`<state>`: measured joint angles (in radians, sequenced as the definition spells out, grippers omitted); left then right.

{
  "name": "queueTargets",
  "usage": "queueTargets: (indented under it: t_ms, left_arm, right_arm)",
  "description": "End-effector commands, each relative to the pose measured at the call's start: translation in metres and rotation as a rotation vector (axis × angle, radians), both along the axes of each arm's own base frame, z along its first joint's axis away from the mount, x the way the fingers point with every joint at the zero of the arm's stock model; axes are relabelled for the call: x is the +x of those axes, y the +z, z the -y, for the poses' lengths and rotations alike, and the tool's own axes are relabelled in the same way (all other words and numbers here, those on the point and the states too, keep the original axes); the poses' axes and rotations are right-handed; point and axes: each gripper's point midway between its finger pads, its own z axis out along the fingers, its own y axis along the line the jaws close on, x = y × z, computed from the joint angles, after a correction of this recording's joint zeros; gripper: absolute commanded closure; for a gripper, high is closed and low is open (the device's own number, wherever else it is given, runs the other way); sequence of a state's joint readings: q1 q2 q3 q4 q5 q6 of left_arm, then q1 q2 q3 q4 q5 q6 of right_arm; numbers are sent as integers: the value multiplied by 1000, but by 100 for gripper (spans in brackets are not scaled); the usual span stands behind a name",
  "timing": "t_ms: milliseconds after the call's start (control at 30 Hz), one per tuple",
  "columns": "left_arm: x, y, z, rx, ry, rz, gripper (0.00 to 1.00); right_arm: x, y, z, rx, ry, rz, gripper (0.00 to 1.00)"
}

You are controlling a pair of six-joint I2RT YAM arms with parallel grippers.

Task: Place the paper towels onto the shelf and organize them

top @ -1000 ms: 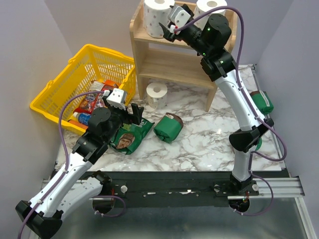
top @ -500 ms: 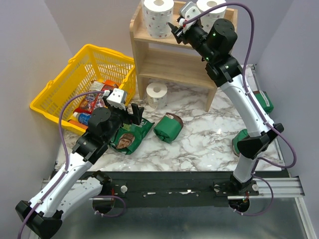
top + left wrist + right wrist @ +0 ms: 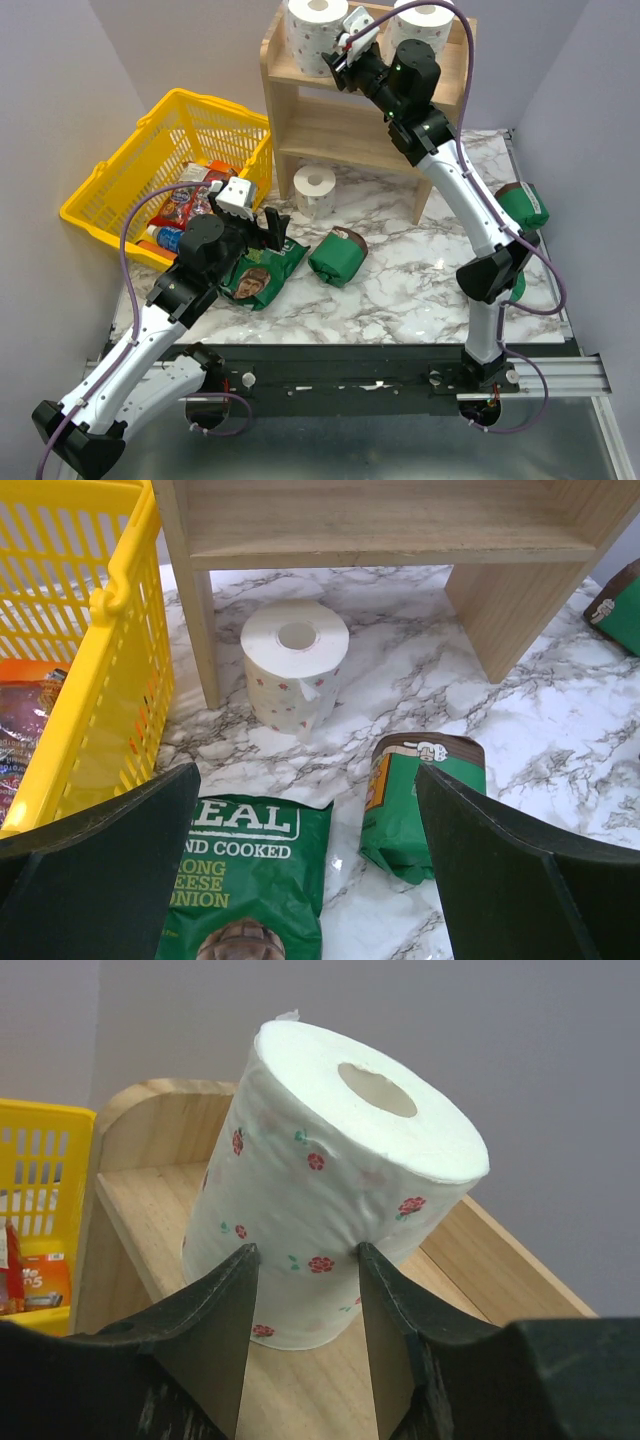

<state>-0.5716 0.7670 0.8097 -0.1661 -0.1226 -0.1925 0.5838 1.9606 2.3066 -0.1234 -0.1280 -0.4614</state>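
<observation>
The paper towels are white with little red roses and green leaves, and the shelf is light brown wood. The basket is bright yellow, the surface is white with grey swirls, and the snack bag is green with white letters.

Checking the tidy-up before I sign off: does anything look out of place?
One paper towel roll stands on the table beside a leg of the shelf, not on it. The other two, a left roll and a right roll, stand on its top tier.
</observation>
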Motion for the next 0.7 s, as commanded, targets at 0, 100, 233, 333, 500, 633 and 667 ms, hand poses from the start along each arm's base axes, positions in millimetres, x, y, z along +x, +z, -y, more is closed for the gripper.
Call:
queueTargets:
  t_ms: [0, 100, 233, 333, 500, 633, 667]
  left_arm:
    - [-1, 12, 2, -7, -10, 19, 1]
    - [0, 11, 2, -6, -10, 18, 1]
    - [0, 10, 2, -4, -10, 14, 1]
    - [0, 10, 2, -3, -12, 15, 1]
    - [0, 10, 2, -2, -10, 15, 1]
    - [0, 9, 1, 1, -4, 13, 1]
    - [0, 10, 0, 1, -2, 17, 1]
  right_arm:
    - [9, 4, -10, 66, 2, 6, 48]
    - [16, -1, -14, 72, 0, 5, 49]
    - [25, -5, -9, 82, -51, 2, 49]
    - [31, -6, -7, 83, -79, 11, 49]
    - [38, -16, -10, 69, -84, 4, 48]
    - [41, -17, -2, 81, -129, -7, 45]
    - [40, -14, 1, 87, -136, -4, 45]
